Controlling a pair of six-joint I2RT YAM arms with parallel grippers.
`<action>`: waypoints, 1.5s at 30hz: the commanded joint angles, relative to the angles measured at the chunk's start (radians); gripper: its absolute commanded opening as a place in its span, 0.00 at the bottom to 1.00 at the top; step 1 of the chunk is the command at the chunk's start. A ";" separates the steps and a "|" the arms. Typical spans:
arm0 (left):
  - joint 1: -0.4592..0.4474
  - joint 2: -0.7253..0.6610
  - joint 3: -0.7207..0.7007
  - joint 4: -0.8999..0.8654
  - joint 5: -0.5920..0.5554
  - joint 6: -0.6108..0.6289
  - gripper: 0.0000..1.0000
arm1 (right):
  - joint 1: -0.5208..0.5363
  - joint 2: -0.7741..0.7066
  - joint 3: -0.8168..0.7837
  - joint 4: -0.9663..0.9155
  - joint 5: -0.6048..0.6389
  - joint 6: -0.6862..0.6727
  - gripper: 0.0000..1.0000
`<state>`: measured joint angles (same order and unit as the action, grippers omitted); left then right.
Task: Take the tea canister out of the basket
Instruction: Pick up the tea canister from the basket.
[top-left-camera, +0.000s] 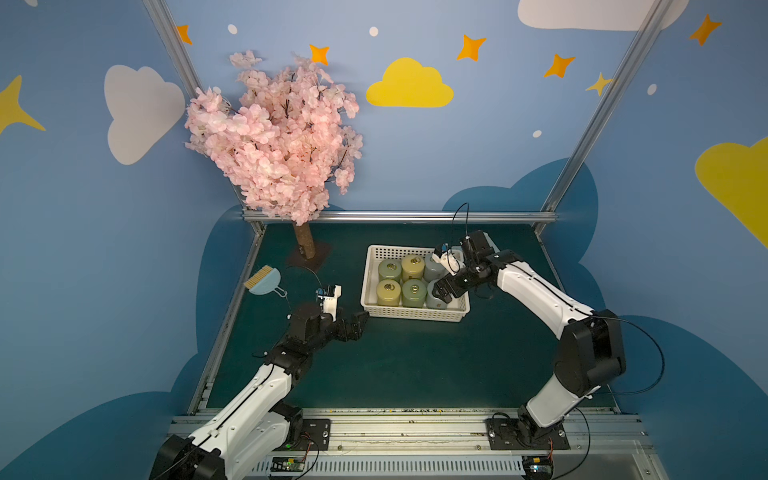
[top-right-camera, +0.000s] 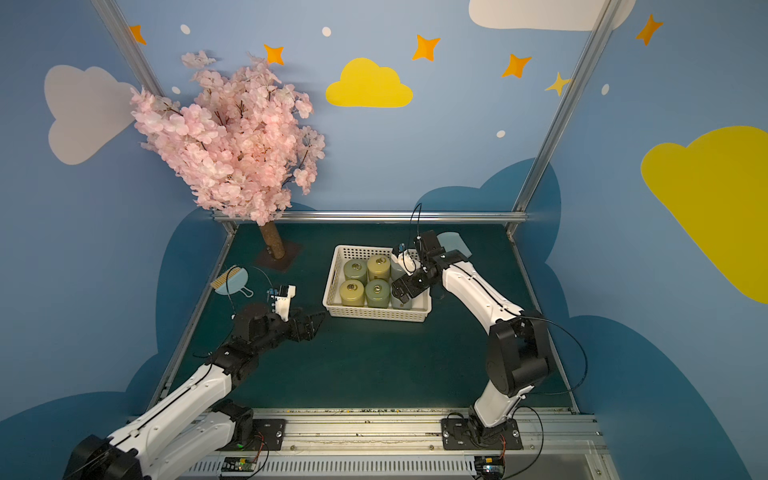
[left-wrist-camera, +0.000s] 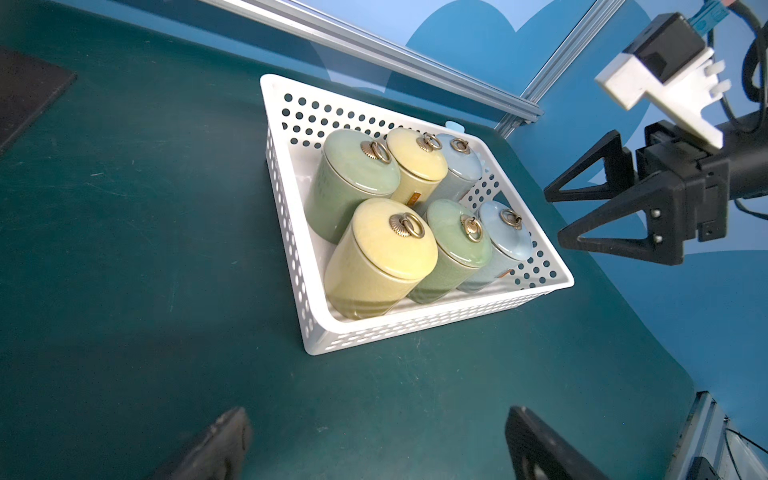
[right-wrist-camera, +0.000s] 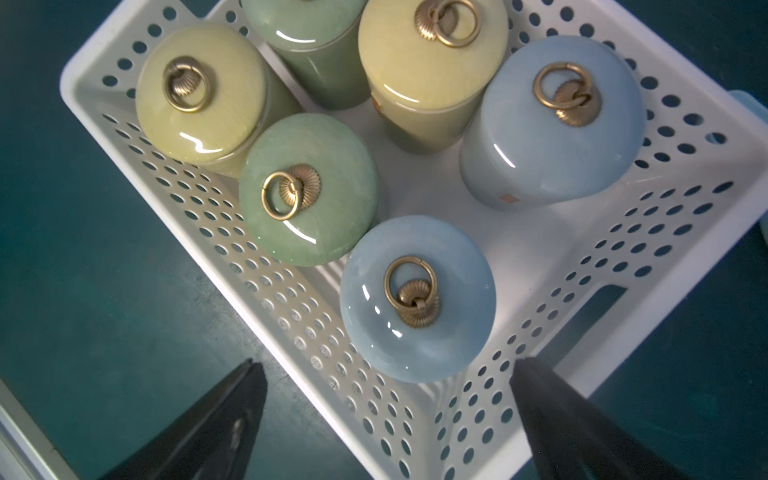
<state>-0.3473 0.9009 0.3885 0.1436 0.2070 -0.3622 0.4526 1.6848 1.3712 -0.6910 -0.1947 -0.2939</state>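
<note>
Right end effector (right-wrist-camera: 388, 363) wide above canister (right-wrist-camera: 417, 299) at basket (right-wrist-camera: 266, 266) corner; left end effector (left-wrist-camera: 376, 411) wide.

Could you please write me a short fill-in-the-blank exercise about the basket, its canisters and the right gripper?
The white perforated plastic basket holds ___ lidded ceramic canisters. Two are green, two yellow, two ___. The right gripper has its jaws ___.
Missing words: six; blue; open.

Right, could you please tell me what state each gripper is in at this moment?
Left gripper: open, holding nothing.
Right gripper: open, holding nothing, poised above the nearer light-blue tea canister in the white basket.
</note>
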 joint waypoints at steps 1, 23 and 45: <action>0.001 -0.008 -0.011 0.022 0.009 0.019 1.00 | 0.013 0.034 0.040 -0.032 0.030 -0.069 0.98; 0.000 -0.004 -0.009 0.019 0.006 0.019 1.00 | 0.018 0.199 0.158 -0.115 0.062 -0.071 0.98; 0.000 0.004 -0.007 0.019 -0.001 0.019 1.00 | 0.038 0.308 0.219 -0.143 0.124 -0.054 0.87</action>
<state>-0.3473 0.9031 0.3885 0.1436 0.2070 -0.3618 0.4862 1.9766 1.5673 -0.8032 -0.0837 -0.3527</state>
